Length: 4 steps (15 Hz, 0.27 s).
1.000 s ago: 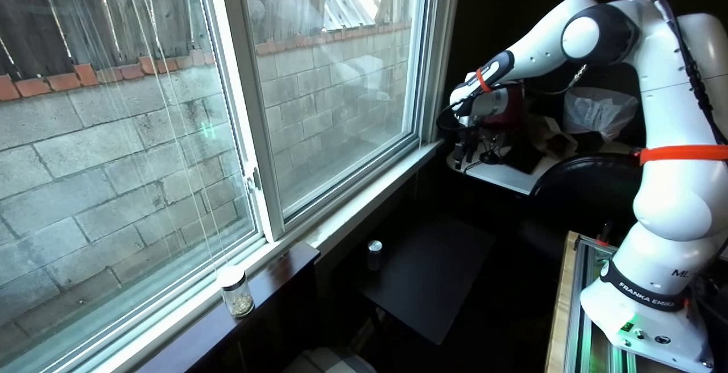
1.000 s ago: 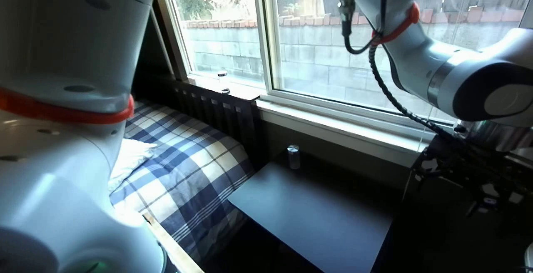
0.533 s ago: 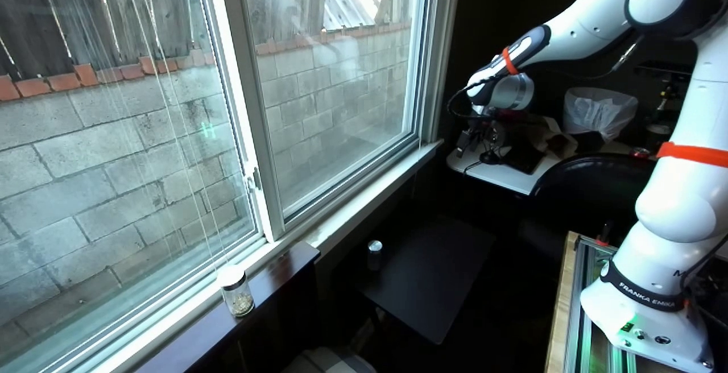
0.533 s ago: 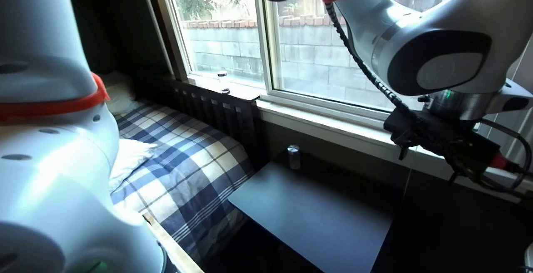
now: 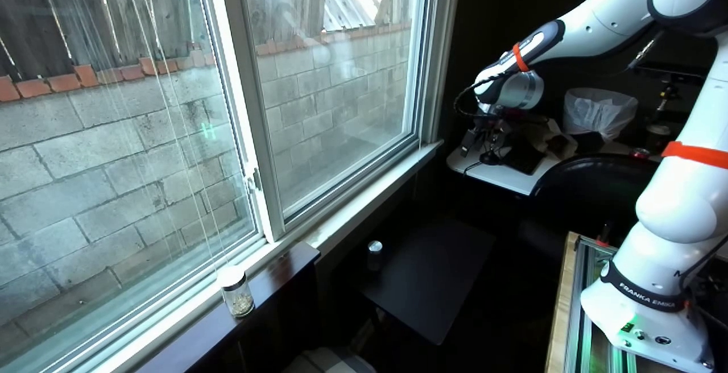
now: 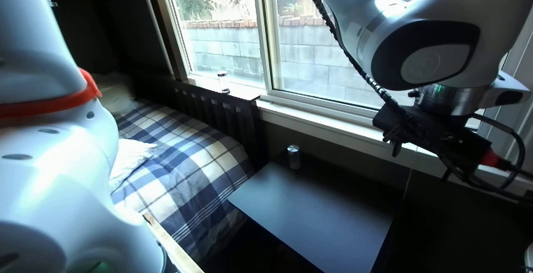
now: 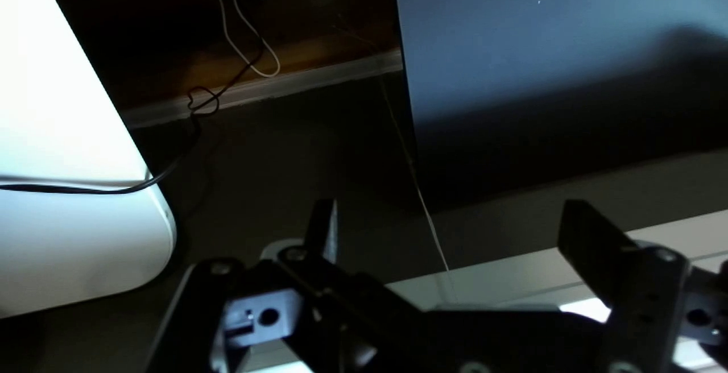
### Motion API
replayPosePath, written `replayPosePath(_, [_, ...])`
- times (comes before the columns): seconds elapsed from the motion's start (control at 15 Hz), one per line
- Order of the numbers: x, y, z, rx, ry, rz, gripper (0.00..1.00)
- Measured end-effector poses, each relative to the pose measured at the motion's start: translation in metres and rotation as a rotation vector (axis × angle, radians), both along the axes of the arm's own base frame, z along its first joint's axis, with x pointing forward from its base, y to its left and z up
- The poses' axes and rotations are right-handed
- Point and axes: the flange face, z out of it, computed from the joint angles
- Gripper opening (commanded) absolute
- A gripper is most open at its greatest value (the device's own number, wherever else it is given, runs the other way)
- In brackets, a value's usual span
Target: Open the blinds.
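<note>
The slats of the blinds are out of view. Thin vertical cords (image 5: 182, 145) hang in front of the left window pane in an exterior view. A single thin cord (image 7: 431, 224) hangs down past the sill in the wrist view; its lower part also shows faintly in an exterior view (image 6: 407, 181). My gripper (image 7: 452, 225) is open and empty in the wrist view, with the cord seen between its two fingers; I cannot tell how far beyond the fingertips it hangs. In both exterior views the gripper (image 5: 479, 141) (image 6: 420, 162) is near the sill's far end, pointing down.
The white window sill (image 5: 364, 199) runs beside the gripper. A black table (image 6: 308, 210) with a silver-topped can (image 6: 294, 157) stands below. A white desk (image 7: 79, 236) is beside the cord. A jar (image 5: 238, 296) stands on a ledge; a plaid bed (image 6: 195, 152) lies beyond.
My arm has swung back toward its base and the gripper has risen slightly. In an exterior view it moved left and up, mostly in the first half second. The cords look unchanged.
</note>
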Motion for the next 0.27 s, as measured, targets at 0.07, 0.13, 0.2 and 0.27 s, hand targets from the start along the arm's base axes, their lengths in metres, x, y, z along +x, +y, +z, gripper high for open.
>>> replayPosePath(0.07, [-0.0002,0.0002,-0.0003,0.000,0.000,0.000,1.00])
replayPosePath(0.13, [-0.0004,0.0003,-0.0006,0.000,0.001,0.000,1.00])
replayPosePath(0.2, [-0.0006,0.0005,-0.0009,0.000,0.001,0.000,1.00])
replayPosePath(0.27, [-0.0007,0.0005,-0.0011,0.000,0.001,0.000,1.00])
